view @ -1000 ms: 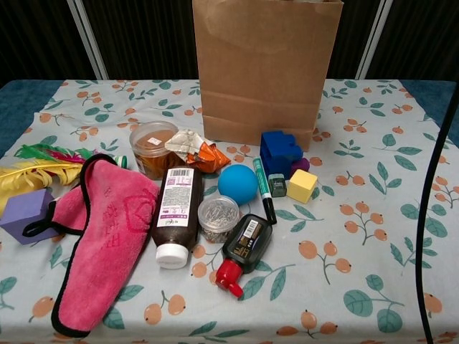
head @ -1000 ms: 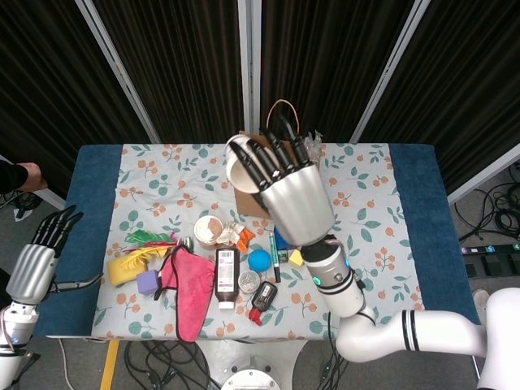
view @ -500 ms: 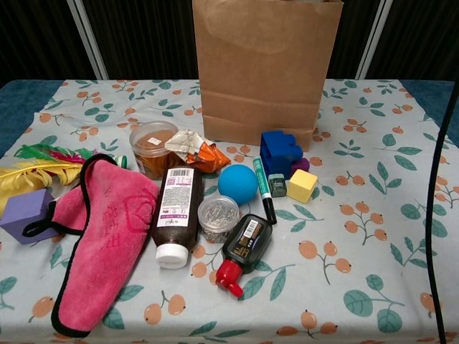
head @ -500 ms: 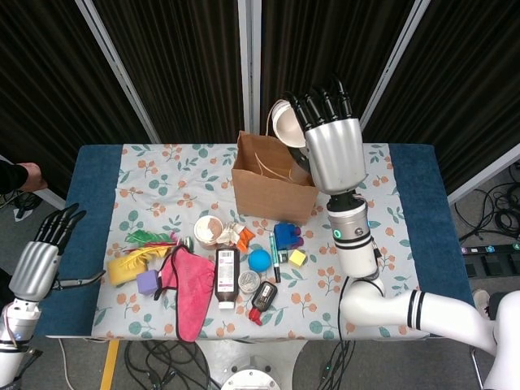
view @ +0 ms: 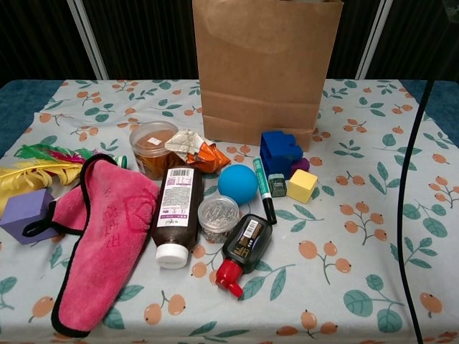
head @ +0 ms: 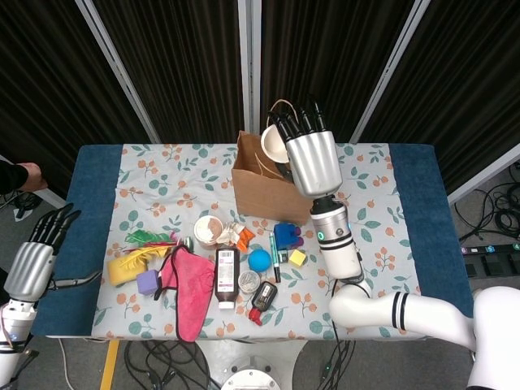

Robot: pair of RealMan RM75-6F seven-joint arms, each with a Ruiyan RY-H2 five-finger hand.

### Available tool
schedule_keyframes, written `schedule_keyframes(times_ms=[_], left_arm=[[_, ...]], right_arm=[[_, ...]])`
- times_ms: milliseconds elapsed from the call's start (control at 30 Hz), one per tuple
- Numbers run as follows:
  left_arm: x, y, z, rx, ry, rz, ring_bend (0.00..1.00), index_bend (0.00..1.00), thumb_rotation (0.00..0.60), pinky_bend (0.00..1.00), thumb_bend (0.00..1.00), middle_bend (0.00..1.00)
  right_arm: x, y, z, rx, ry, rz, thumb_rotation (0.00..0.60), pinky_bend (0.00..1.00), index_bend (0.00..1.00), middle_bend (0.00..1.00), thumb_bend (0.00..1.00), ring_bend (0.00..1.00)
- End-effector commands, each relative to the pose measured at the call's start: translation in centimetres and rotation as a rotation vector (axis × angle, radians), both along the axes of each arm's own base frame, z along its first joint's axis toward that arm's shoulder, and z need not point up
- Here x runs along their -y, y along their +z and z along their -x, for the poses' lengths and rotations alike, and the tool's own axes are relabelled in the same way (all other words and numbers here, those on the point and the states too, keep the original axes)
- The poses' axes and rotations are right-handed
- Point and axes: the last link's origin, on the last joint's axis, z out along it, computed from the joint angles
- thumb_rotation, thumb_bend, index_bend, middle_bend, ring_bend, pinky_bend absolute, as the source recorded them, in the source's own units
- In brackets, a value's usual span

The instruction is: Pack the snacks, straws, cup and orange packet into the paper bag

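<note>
The brown paper bag (head: pixel 268 193) (view: pixel 265 72) stands open at the back middle of the table. My right hand (head: pixel 305 158) hangs over its mouth, its fingers holding a white cup (head: pixel 274 144) tilted at the bag's right rim. An orange packet (head: pixel 242 237) (view: pixel 201 155) lies in front of the bag beside a round tub of brown snack (head: pixel 208 230) (view: pixel 151 147). My left hand (head: pixel 36 257) is open, fingers apart, beyond the table's left edge. The chest view shows neither hand.
In front of the bag lie a pink cloth (view: pixel 100 236), brown bottle (view: pixel 176 215), blue ball (view: pixel 237 184), blue block (view: pixel 280 153), yellow cube (view: pixel 302 185), green marker (view: pixel 263 188), clip jar (view: pixel 218 217) and red-capped black bottle (view: pixel 244 251). Feathers (view: pixel 36 168) and a purple cube (view: pixel 25 213) sit left.
My right hand shifted the cup a little over the bag's mouth and lowered it slightly. The left hand barely shifted.
</note>
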Motion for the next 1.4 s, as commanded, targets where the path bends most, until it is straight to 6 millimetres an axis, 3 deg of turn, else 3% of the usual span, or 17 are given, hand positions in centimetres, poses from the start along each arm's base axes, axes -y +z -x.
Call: schedule_keyframes(times_ms=[33, 267, 400, 567, 700, 833, 1000, 1200, 1400], left_arm=[[0.0, 0.0, 0.0, 0.001, -0.001, 0.001, 0.03, 0.06, 0.213, 0.07, 0.0, 0.04], [0.0, -0.1, -0.2, -0.001, -0.007, 0.002, 0.03, 0.06, 0.213, 0.07, 0.0, 0.04], [0.1, -0.1, -0.3, -0.003, -0.006, 0.003, 0.03, 0.06, 0.216, 0.07, 0.0, 0.04], [0.3, -0.5, -0.3, 0.001, -0.005, 0.014, 0.03, 0.06, 0.217, 0.07, 0.0, 0.04], [0.3, -1.0, -0.6, 0.006, -0.009, 0.024, 0.03, 0.06, 0.216, 0.07, 0.0, 0.04], [0.2, -1.5, -0.9, 0.008, -0.019, 0.034, 0.03, 0.06, 0.218, 0.07, 0.0, 0.04], [0.4, -1.6, -0.9, 0.008, -0.018, 0.034, 0.03, 0.06, 0.214, 0.07, 0.0, 0.04], [0.5, -1.3, -0.7, 0.015, -0.01, 0.022, 0.03, 0.06, 0.215, 0.07, 0.0, 0.04], [0.7, -1.0, -0.2, 0.022, 0.0, 0.011, 0.03, 0.06, 0.215, 0.07, 0.0, 0.04]], right_arm=[[0.1, 0.2, 0.3, -0.009, -0.031, -0.01, 0.6, 0.0, 0.09, 0.23, 0.01, 0.08], [-0.2, 1.0, 0.2, 0.006, -0.025, -0.01, 0.6, 0.0, 0.05, 0.19, 0.0, 0.04], [-1.3, 2.8, -0.5, 0.052, 0.045, 0.031, 0.6, 0.0, 0.05, 0.2, 0.0, 0.05], [-4.9, 6.8, -0.9, 0.106, 0.18, 0.091, 0.6, 0.0, 0.05, 0.22, 0.0, 0.06], [-8.7, 7.5, 0.7, 0.058, 0.266, 0.034, 0.6, 0.0, 0.07, 0.27, 0.0, 0.09], [-12.0, 5.9, 3.4, -0.057, 0.282, -0.138, 0.6, 0.0, 0.1, 0.28, 0.0, 0.11], [-13.8, 2.6, 5.9, -0.203, 0.278, -0.344, 0.6, 0.04, 0.15, 0.29, 0.0, 0.14], [-12.6, -1.7, 6.8, -0.306, 0.213, -0.515, 0.6, 0.07, 0.17, 0.29, 0.0, 0.15], [-10.1, -7.2, 5.1, -0.194, 0.072, -0.659, 0.6, 0.08, 0.18, 0.27, 0.0, 0.15]])
